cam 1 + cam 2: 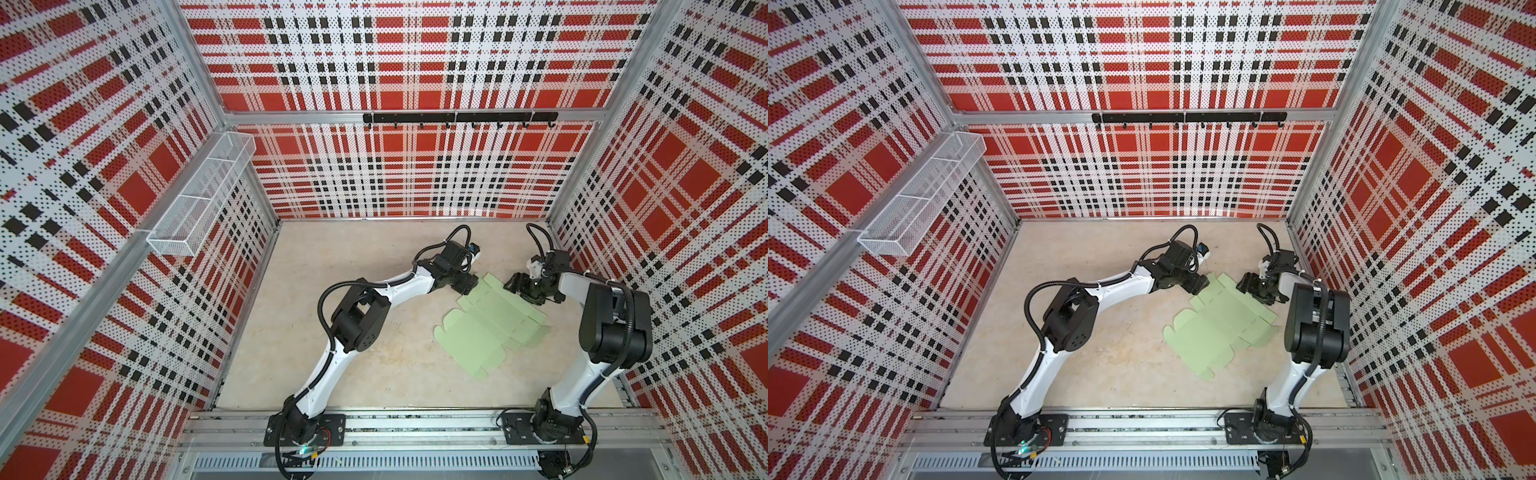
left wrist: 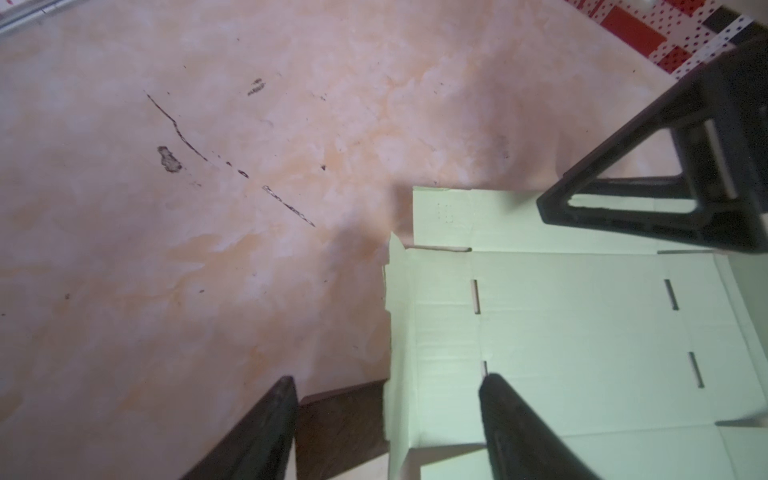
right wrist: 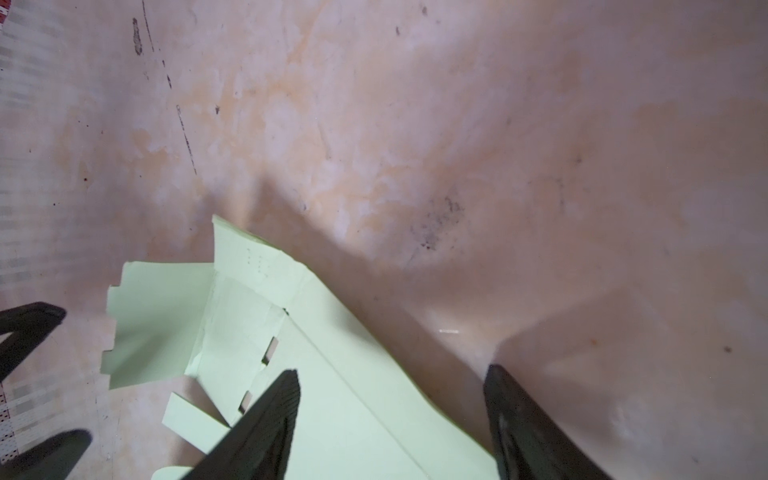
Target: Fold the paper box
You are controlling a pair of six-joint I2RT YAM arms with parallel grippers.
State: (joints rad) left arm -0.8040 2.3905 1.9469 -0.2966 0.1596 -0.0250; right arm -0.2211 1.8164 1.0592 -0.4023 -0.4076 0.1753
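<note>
**Risk: sheet skids or creases off the score**

Status: the box (image 1: pixel 490 328) is a flat, unfolded sheet on the worktop (image 1: pixel 353 374), right of centre, with its far end between both grippers. The left gripper (image 2: pixel 386 415) has its jaws apart, straddling the raised side flap (image 2: pixel 399 324), gripping nothing. The right gripper (image 3: pixel 395 415) has its jaws apart over the opposite edge, nothing held.

Material: thin matte mint card with score lines, slots (image 2: pixel 476 296) and tabs.

Likely failures:
- Light card slides on the smooth worktop.
- A pinch off the score kinks a panel.
- The left gripper nips at the shadow beside the flap.
</note>
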